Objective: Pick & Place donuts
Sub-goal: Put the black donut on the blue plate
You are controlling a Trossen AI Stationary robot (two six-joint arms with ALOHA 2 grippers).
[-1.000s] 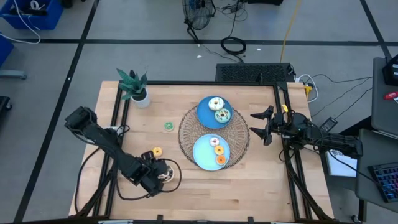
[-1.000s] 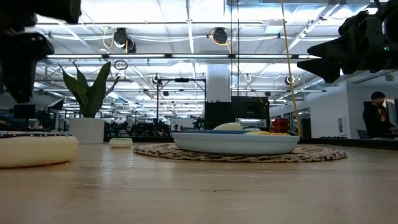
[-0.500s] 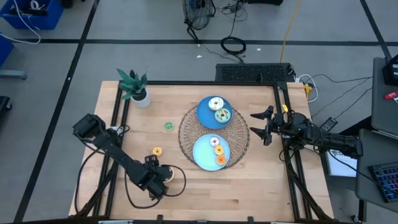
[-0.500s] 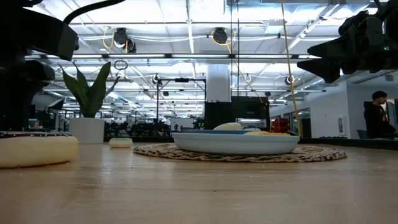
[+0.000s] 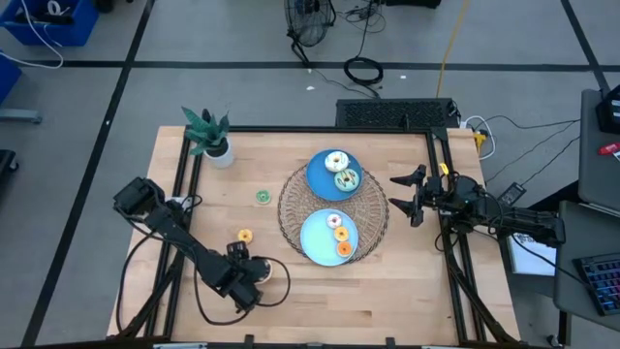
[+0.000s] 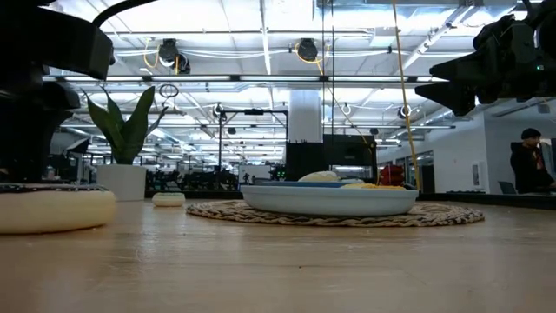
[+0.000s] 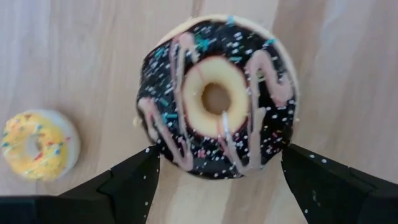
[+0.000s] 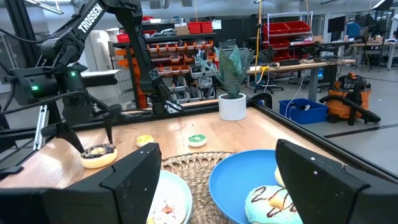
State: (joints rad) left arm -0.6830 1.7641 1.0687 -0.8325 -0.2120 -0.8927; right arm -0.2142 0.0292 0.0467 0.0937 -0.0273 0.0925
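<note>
Left arm has lowered a little since a second ago, and the left gripper (image 5: 254, 274) now hangs straight over the chocolate donut (image 7: 216, 96) near the front of the table. Over the last half second nothing on the table has moved. Jaws are spread wide, one dark finger (image 7: 127, 183) on each side of the donut, not pinching it; the donut lies flat on the wood, pink drizzle and sprinkles up, released. Just beside it sits the yellow donut (image 5: 244, 236), also flat on the table (image 5: 407, 301). Farther back, the green donut (image 5: 262, 197) lies alone, between the plant (image 5: 208, 133) and the mat (image 5: 373, 218).

On that woven mat, two blue plates. The far plate (image 5: 318, 174) carries a white donut (image 5: 336, 161) and a teal one (image 5: 347, 179), touching. The near plate (image 5: 312, 240) carries three small ones: pink (image 5: 334, 221), then another (image 5: 340, 235), then an orange one (image 5: 344, 249) in a line.

Right gripper (image 5: 404, 195) waits at the mat's right edge, raised above the table, jaws parted and empty. From the low view the near plate (image 6: 328, 200) sits on the mat, and a person (image 6: 528, 161) shows in the room beyond.
</note>
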